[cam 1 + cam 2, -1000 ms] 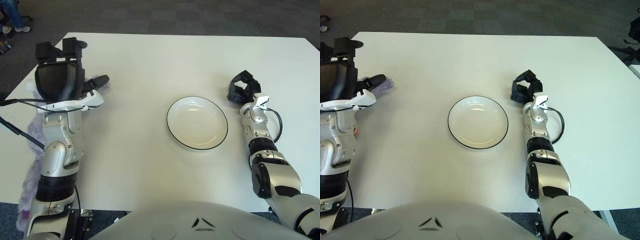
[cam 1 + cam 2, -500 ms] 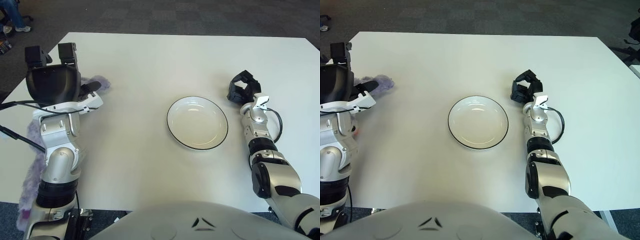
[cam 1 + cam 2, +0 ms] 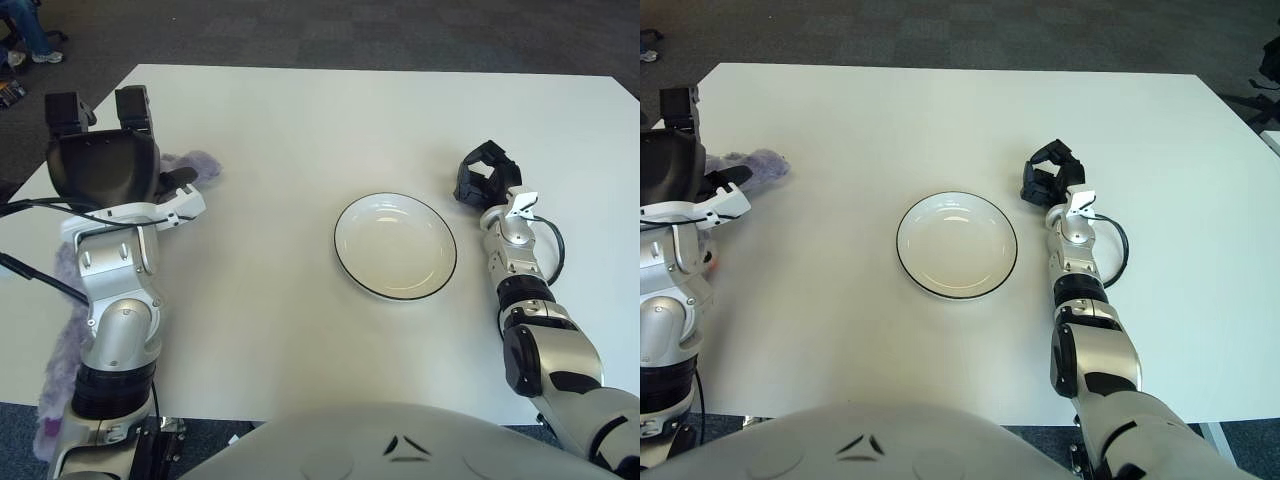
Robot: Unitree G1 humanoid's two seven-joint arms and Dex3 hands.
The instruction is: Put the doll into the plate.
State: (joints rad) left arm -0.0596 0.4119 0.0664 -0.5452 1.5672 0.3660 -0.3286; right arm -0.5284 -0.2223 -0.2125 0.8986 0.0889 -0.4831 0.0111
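Left hand hovers over the purple doll, grip unclear; right hand curled beside empty plate.

Setting: white counter on carpeted floor

The counter is rectangular and matte white; dark grey carpet tiles cover the floor beyond it.

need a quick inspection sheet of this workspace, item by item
surface: white table, bare around the plate.
job's things: white plate with dark rim, nothing in it; purple doll near the left edge, mostly hidden by the left arm.
clutter: nothing seen.
hands: left hand above the doll, grip hidden; right hand right of the plate, fingers curled, holding nothing.
cables: black cable at the right wrist.
surroundings: dark carpet.
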